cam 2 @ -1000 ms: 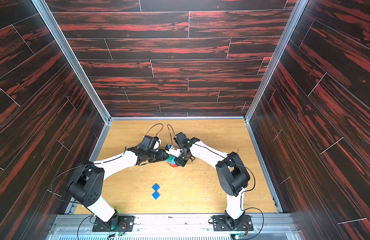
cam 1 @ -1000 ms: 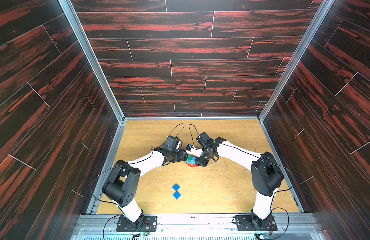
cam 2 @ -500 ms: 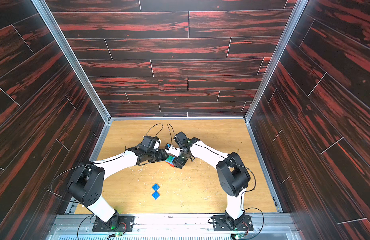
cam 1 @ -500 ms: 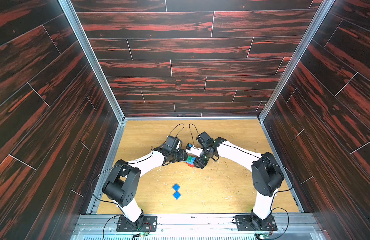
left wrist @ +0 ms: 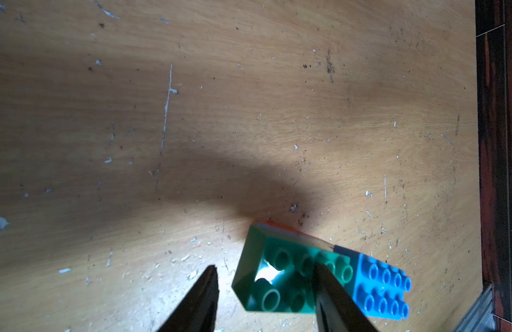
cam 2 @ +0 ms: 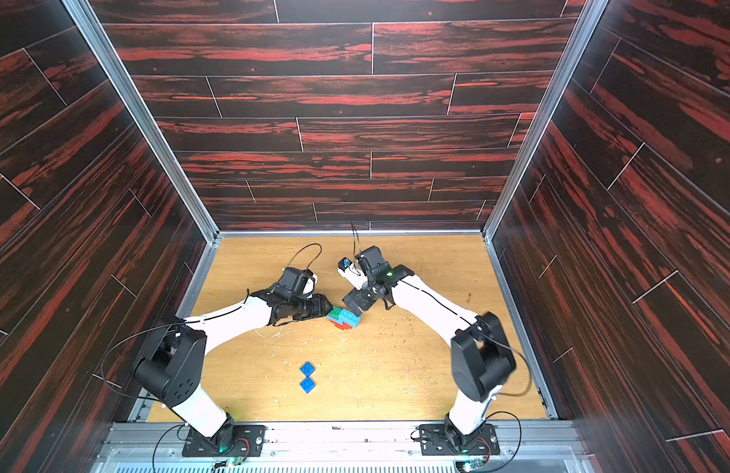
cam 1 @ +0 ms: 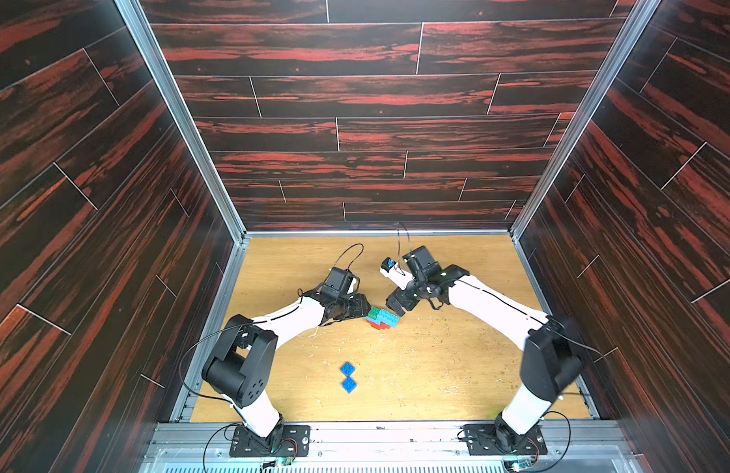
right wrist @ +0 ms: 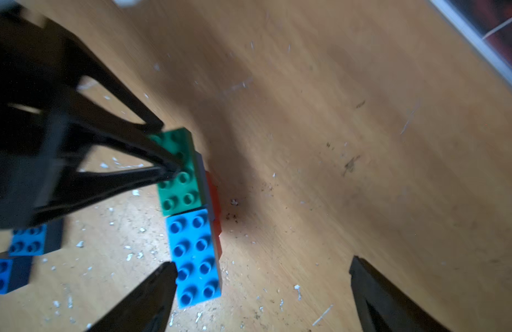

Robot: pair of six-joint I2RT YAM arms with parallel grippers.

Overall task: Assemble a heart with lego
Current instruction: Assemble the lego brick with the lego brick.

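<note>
The heart stands mid-table as a small cluster with red-orange bricks at the bottom. On top, a green brick and a light blue brick sit end to end. My left gripper is part open around the green brick, one finger across its studs and one at its end. My right gripper is open, one finger beside the light blue brick. Two loose dark blue lego squares lie nearer the front.
Dark wood-patterned walls close the table on three sides. A metal rail with both arm bases runs along the front. The wooden table top is flecked with small chips.
My right gripper has gone from shut to wide open, letting go of the light blue brick, which stays on the cluster. The left arm has not moved.
</note>
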